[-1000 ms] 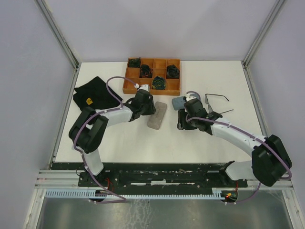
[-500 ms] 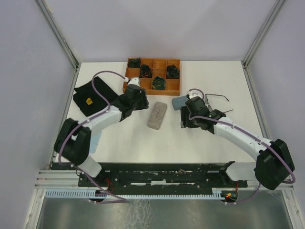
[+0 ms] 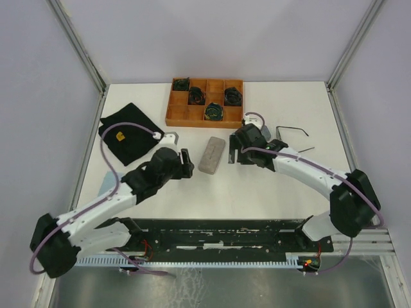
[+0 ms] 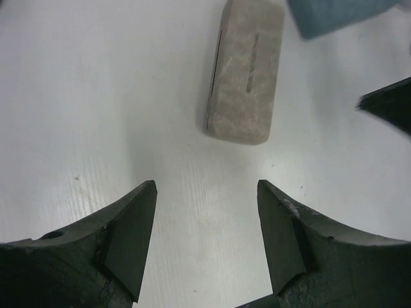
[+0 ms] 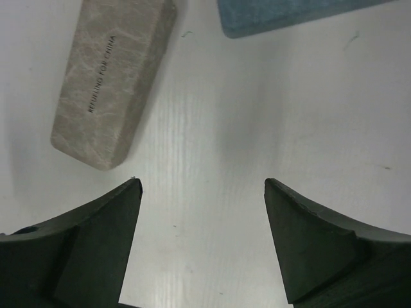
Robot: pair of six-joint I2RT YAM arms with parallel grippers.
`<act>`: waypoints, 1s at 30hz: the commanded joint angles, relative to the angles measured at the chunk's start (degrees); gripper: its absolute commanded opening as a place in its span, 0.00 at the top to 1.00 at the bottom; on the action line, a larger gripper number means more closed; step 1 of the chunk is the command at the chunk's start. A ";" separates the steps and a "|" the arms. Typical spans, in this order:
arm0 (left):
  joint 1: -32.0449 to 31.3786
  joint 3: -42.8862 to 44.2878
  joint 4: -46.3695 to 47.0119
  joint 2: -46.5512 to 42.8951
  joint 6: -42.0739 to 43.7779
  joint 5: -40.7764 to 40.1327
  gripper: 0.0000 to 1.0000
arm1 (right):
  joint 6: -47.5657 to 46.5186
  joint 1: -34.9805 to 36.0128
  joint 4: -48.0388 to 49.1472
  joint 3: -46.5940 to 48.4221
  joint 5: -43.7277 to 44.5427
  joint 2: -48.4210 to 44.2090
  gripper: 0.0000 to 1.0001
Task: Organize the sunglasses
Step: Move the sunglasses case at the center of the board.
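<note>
Grey case (image 3: 211,154) sits between left hand (image 4: 207,189) and right hand (image 5: 202,186).

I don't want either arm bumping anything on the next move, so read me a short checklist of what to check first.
1. Left claw open, empty: ok.
2. Right claw open, empty: ok.
3. Grey case free on the table, touched by neither claw: ok.
4. Grey case open for glasses: not ok, looks shut.
5. Sunglasses located at the table's right side: ok for one pair; the other, cannot tell.
6. Blue case open or shut: cannot tell, mostly hidden.
</note>
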 commanded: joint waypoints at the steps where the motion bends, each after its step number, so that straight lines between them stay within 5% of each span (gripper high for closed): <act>1: 0.21 5.78 -7.39 -11.88 0.03 -7.79 0.28 | 9.65 5.49 5.84 7.27 6.48 6.99 0.13; 13: 0.25 8.42 -19.95 -26.79 3.82 -12.63 0.27 | 18.30 11.76 -2.21 27.01 13.47 28.61 0.10; 30: 0.27 6.46 -20.34 -29.24 5.68 -12.18 0.27 | 18.04 12.98 -12.37 36.33 17.02 39.14 0.13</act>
